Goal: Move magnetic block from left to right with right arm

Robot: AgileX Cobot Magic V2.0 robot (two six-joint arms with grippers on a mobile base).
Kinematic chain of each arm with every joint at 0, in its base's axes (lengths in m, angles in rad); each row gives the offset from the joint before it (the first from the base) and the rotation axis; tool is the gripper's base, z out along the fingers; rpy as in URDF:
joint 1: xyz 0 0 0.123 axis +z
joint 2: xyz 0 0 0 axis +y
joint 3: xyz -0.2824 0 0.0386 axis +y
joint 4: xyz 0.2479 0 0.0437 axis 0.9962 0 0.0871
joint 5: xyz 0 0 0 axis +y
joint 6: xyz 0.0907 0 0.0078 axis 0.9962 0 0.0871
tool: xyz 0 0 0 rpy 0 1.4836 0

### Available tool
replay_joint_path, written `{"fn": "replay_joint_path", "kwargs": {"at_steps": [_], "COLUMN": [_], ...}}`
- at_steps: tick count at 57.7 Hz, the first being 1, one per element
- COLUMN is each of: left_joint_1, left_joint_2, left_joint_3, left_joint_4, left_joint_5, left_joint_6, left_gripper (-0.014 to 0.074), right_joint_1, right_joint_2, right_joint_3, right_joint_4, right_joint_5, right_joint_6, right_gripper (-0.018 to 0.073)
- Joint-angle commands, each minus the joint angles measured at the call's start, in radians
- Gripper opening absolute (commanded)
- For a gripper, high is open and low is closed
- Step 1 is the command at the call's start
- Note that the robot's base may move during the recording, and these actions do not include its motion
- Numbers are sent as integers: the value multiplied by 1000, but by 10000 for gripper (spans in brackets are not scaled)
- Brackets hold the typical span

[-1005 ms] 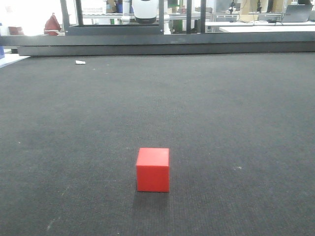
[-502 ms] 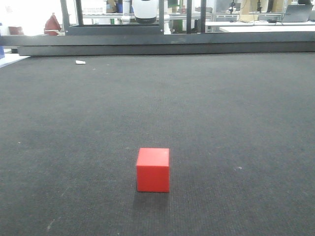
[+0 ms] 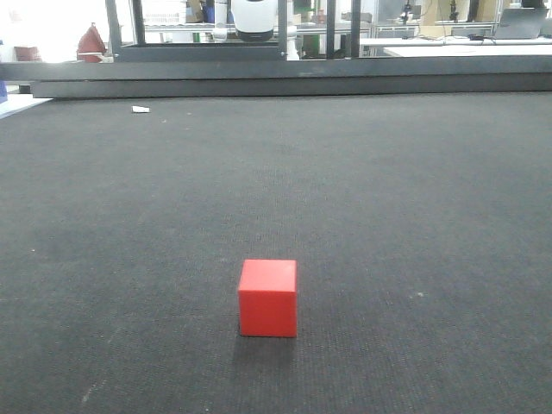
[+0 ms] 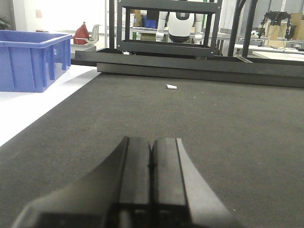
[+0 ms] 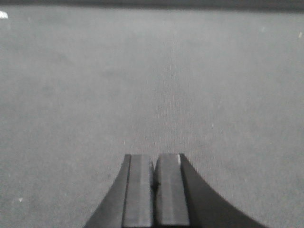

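The magnetic block [image 3: 268, 297], a small bright red cube, rests alone on the dark mat [image 3: 388, 190] near the front of the exterior view. Neither arm shows in that view. In the left wrist view my left gripper [image 4: 152, 142] is shut, its two dark fingers pressed together with nothing between them, above bare mat. In the right wrist view my right gripper [image 5: 154, 159] is shut too, also holding nothing, over bare mat. The cube appears in neither wrist view.
A small white scrap [image 3: 140, 109] lies on the mat at the far left; it is also in the left wrist view [image 4: 171, 87]. A blue plastic bin [image 4: 31, 59] stands on the white surface left of the mat. A raised dark rail [image 3: 285, 78] borders the far edge.
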Motion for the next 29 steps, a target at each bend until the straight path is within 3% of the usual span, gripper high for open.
{"fn": "replay_joint_path", "kwargs": {"at_steps": [1, 6, 19, 23, 29], "left_joint_1": [-3, -3, -3, -3, -3], "left_joint_2": [-7, -7, -7, -7, -7], "left_joint_3": [8, 8, 8, 8, 8], "left_joint_4": [-5, -5, -5, -5, -5], "left_joint_5": [-87, -87, -87, -87, -87], "left_joint_6": [0, 0, 0, 0, 0], "left_gripper": [-126, -126, -126, -126, -126], "right_joint_1": [9, 41, 181, 228, 299], "right_joint_2": [96, 161, 339, 395, 478], "right_joint_3": [-72, -111, -192, -213, -254], "right_joint_4": [-20, -62, -238, -260, -260], "right_joint_5": [-59, -24, 95, 136, 187], "right_joint_6": [-3, 75, 435, 485, 509], "right_gripper": [35, 35, 76, 202, 498]}}
